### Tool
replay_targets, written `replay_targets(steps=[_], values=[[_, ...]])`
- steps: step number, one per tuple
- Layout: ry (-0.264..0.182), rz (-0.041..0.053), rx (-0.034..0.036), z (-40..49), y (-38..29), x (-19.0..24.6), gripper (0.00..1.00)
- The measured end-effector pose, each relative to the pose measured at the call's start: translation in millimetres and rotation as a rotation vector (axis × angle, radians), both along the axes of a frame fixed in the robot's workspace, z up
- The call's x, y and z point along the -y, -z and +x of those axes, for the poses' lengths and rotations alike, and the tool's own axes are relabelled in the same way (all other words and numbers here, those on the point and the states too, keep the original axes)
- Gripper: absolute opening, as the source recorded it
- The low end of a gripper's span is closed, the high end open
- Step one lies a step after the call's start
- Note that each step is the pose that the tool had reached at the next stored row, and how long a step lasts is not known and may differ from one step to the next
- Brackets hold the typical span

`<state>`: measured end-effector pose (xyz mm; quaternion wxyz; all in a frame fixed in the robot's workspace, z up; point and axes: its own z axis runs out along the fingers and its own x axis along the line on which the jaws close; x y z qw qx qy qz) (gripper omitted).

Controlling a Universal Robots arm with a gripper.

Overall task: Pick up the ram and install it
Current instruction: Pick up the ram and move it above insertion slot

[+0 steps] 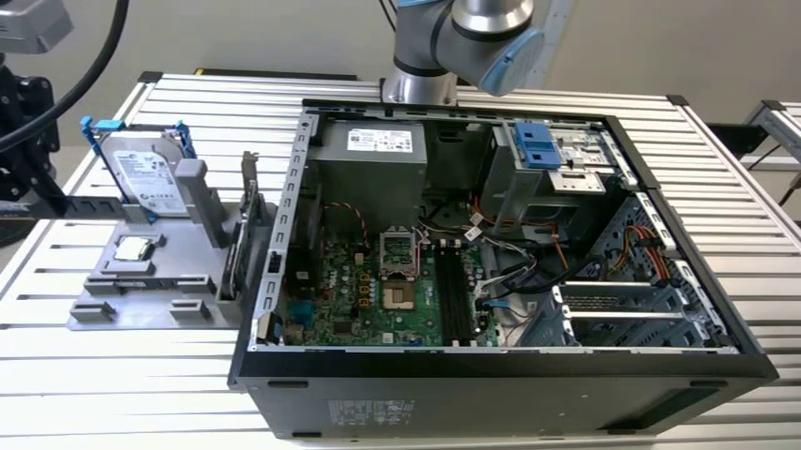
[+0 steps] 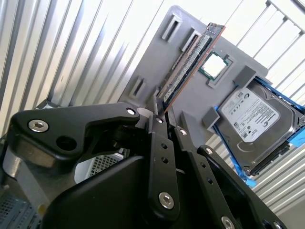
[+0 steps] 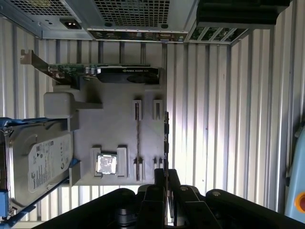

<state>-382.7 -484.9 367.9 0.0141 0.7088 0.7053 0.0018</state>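
Grey plastic holder tray (image 1: 141, 283) laid on slatted metal table (image 1: 126, 375) at the exterior view's left of open black computer case (image 1: 501, 384), green ram stick (image 2: 190, 61) held over tray by black gripper (image 2: 163, 110)

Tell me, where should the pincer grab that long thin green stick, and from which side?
Squeeze the ram across its two broad flat faces, near one short end, coming from above. It is thin and stands on edge over the grey holder, so only those faces offer a flat grip. The pincer looks shut on its end that way.
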Motion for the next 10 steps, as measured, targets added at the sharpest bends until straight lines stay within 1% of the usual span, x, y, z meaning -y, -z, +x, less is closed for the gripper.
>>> replay_targets(steps=[10], values=[[0.000, 0.0000, 0.0000, 0.0, -6.9, 0.0, 0.00]])
